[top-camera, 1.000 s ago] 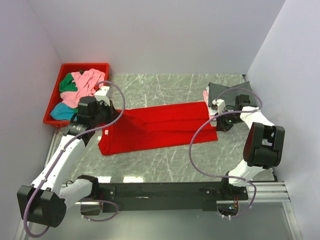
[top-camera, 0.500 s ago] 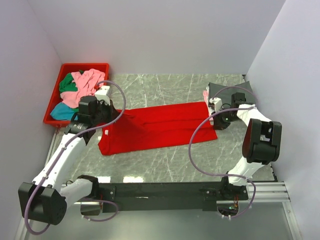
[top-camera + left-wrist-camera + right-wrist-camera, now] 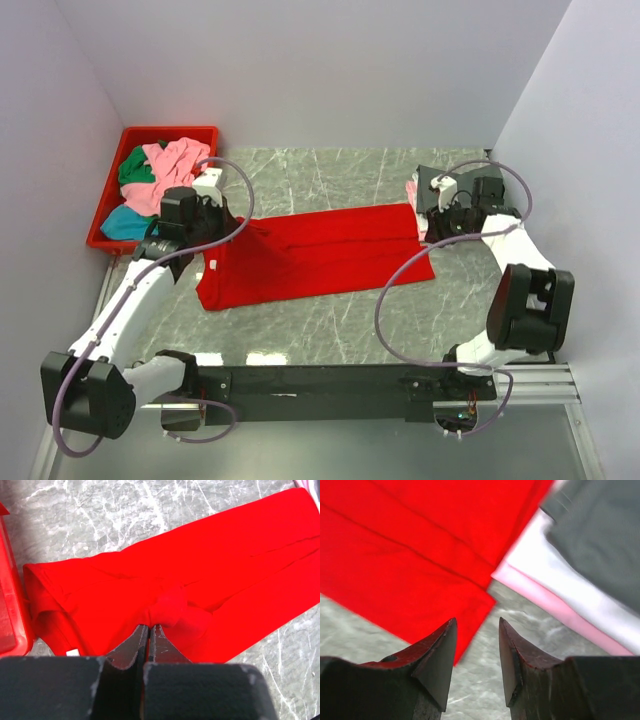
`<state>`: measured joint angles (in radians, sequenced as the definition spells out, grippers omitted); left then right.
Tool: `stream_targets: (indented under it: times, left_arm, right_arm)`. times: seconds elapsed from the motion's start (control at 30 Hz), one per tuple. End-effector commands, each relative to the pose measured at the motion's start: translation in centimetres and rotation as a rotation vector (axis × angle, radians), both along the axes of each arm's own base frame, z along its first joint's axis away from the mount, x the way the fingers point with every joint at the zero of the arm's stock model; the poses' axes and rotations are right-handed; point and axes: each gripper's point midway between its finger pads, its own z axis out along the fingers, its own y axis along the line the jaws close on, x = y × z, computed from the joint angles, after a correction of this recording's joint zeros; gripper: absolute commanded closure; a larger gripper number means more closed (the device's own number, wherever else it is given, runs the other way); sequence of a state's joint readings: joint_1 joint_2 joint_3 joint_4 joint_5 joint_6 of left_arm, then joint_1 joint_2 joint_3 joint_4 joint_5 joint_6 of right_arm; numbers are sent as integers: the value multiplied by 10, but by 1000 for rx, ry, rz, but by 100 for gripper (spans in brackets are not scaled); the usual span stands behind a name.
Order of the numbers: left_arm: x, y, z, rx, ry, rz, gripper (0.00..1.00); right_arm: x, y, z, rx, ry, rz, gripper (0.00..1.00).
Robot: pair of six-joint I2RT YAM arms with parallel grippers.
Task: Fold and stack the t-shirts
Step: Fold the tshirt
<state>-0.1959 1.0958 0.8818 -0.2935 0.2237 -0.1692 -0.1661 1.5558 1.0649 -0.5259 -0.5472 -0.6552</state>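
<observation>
Both ends of the red tee (image 3: 320,255) are covered: left gripper (image 3: 150,630) pinches a fold for lifting, right gripper (image 3: 477,630) gapes above the corner

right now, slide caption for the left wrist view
Left gripper, jaws shut, pinches a fold of the bright red cloth t-shirt

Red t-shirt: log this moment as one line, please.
left tool: shut on red t-shirt, cloth puckered | right tool: open, above shirt corner | folded stack: beside that corner, dark grey on top
</observation>
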Motion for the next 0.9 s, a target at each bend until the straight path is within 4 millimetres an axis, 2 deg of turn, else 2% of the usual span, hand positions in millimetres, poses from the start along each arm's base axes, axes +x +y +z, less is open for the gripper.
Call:
stream_targets:
  times: [0.0,0.17,0.6,0.63,0.67,0.87]
  left_arm:
    - [18,2,27,12,-99,5,100]
    - [29,1,16,32,-68,3,100]
    - [62,-16,21,41,-73,-89,100]
    - [65,-17,14,44,-53,-95,100]
    - [69,-19,17,45,-56,-103,100]
    - [80,-23,0,64,-7,-131,100]
  right_arm:
    - [-20,26,24,109,-52,89,53]
    - [-36,35,22,147,-52,121,52]
    - [-40,35,9,172,-18,131,52]
    - [-41,37,8,179,-15,134,52]
    - [-41,36,8,177,-16,135,52]
    - [-43,37,4,188,-3,142,51]
